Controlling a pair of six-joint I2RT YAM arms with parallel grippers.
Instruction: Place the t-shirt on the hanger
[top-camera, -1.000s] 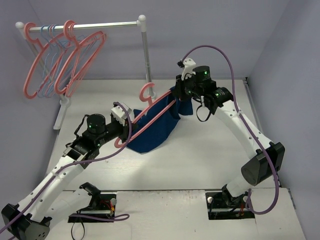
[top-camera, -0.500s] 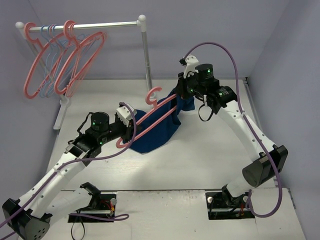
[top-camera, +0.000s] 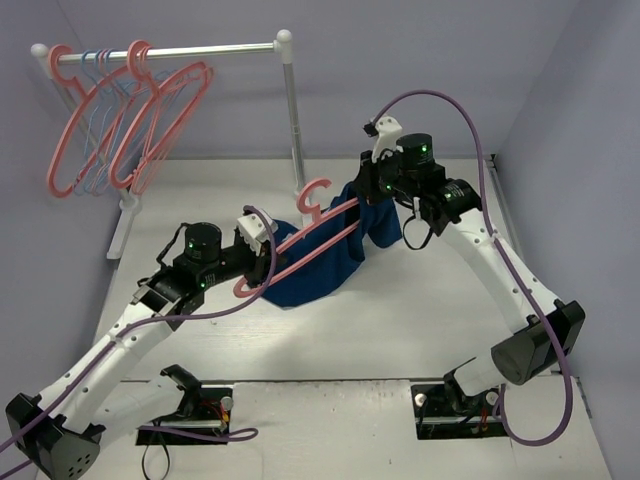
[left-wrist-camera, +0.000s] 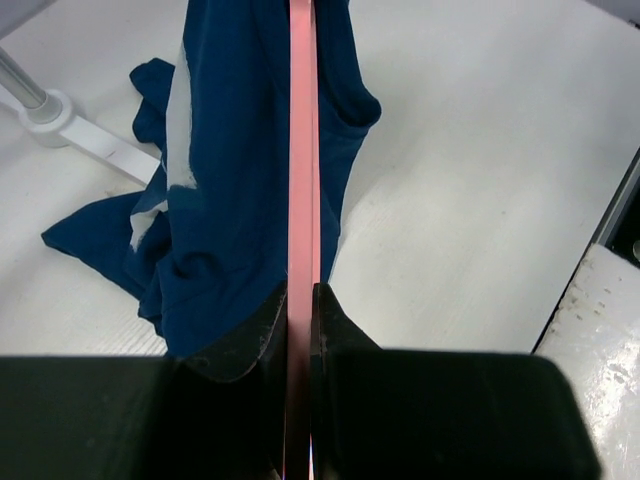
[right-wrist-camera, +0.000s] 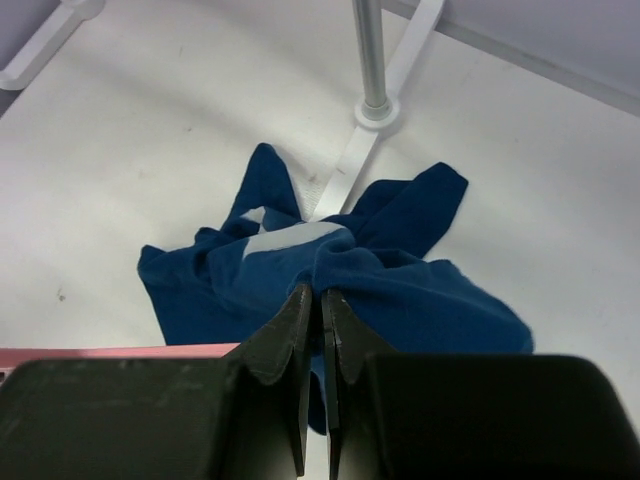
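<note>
The left gripper (left-wrist-camera: 300, 296) pinches a bar of the salmon-pink plastic hanger (left-wrist-camera: 302, 150). The bar runs straight ahead of its fingers, with the dark navy cloth t-shirt (left-wrist-camera: 230, 200) on both sides. Only the overhead view shows the curved hook clear of the cloth. The right gripper (right-wrist-camera: 322, 298) is pressed together on a shirt fold — the rest pools below it. Beyond its fingers stands a metal rail post (right-wrist-camera: 370, 50).

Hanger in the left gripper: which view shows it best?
Top external: the hanger shows hook and both long bars, crossing the t-shirt. Left wrist shows only one bar edge-on, pinched in the left gripper. Right wrist shows just a pink sliver at its lower left edge.
</note>
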